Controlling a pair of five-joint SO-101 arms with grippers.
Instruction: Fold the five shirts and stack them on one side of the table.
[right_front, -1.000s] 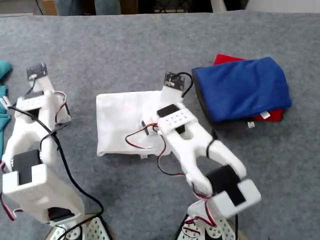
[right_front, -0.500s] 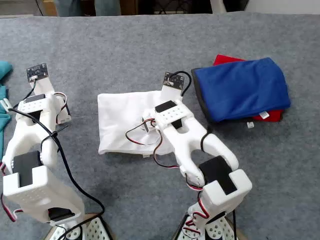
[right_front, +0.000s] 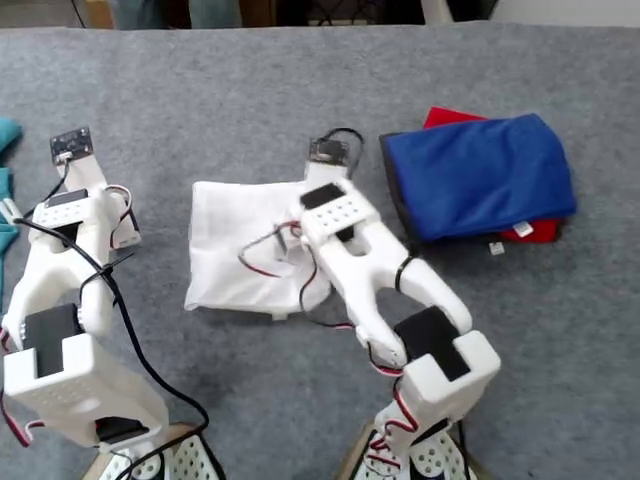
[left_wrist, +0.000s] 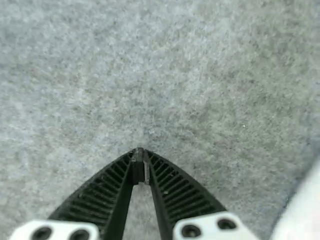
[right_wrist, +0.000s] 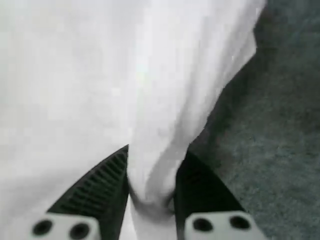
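We have the right gripper (right_wrist: 156, 152) clamped onto the white shirt (right_front: 225, 240). In its wrist view a thick fold of white cloth runs straight down between the two black fingers (right_wrist: 102, 180), which squeeze it from either side. From the high view the shirt lies roughly flat in the middle of the grey table (right_front: 200, 110), a loose, slightly rumpled rectangle. The right arm (right_front: 370, 270) stretches over the shirt's edge nearest the blue pile, so the pinch itself is hidden under the arm's wrist there.

Over to the left gripper (left_wrist: 139, 155). Its fingers are pressed together, tip to tip, with nothing between them, and it hangs over bare grey surface. The left arm (right_front: 65, 240) sits well apart from the white shirt, with open table between them.

Around it, a folded blue shirt (right_front: 480, 175) rests on top of a red shirt (right_front: 450, 118) just beside the right arm. Red peeks out at the far corner and along the near edge of the pile. A dark layer shows along the blue shirt's side facing the white one, though we cannot tell what it is. Teal cloth (right_front: 6, 135) shows at the table's left edge, beside the left arm. The right arm's red and black wires (right_front: 270, 245) trail across the white shirt.
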